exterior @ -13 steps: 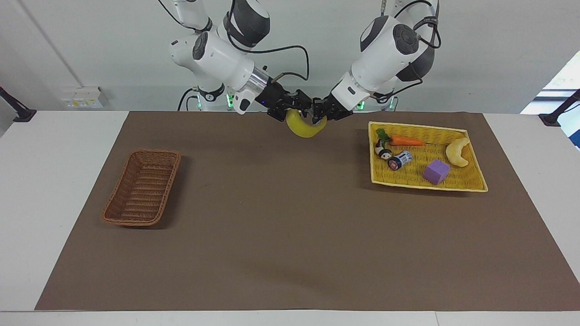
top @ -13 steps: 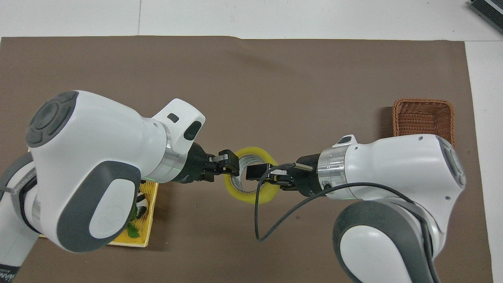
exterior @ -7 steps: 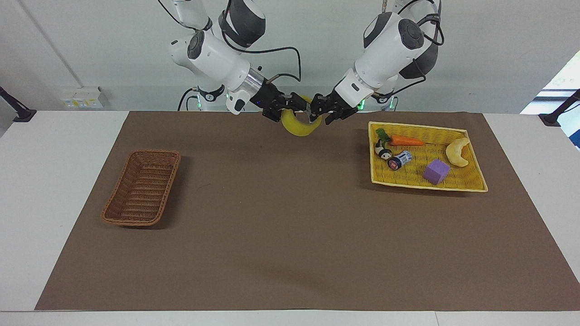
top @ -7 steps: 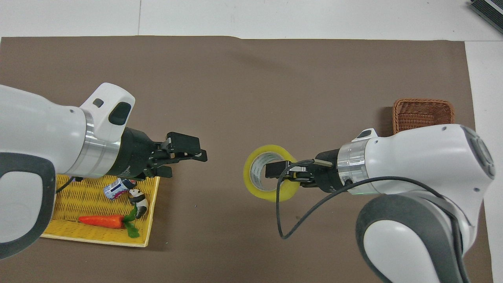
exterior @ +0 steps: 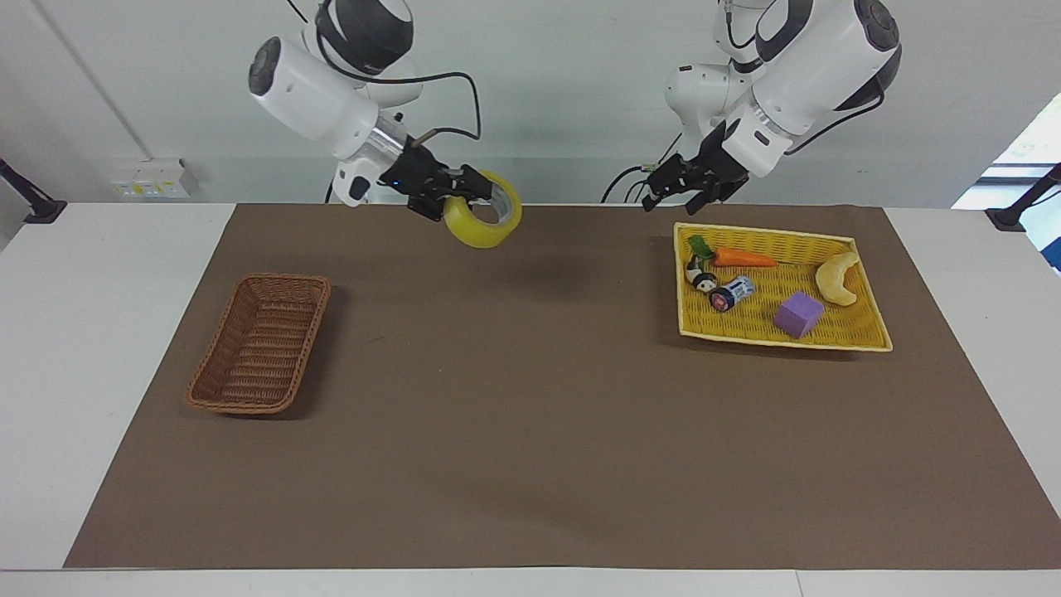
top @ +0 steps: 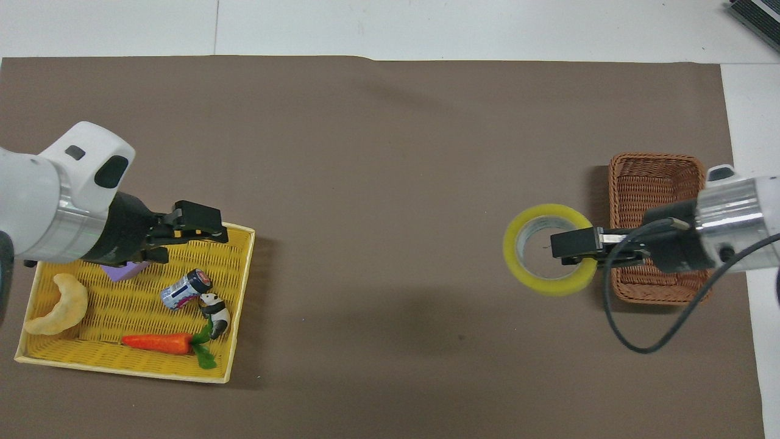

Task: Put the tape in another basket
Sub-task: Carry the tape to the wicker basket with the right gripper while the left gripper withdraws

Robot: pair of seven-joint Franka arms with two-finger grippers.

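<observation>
Tape up in the air, basket empty on the mat.
Tape (exterior: pixel 483 220): yellowish translucent roll, grey-white core, tilted, pinched through its wall, probably one finger inside the ring. Basket (exterior: pixel 259 344): brown wicker, oblong, upright, toward the right arm's end of the table, apart from the tape.

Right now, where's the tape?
The tape is in the air, held by the right gripper over the mat, toward the right arm's end of the table; in the overhead view it shows just beside the basket, not yet over it.
</observation>
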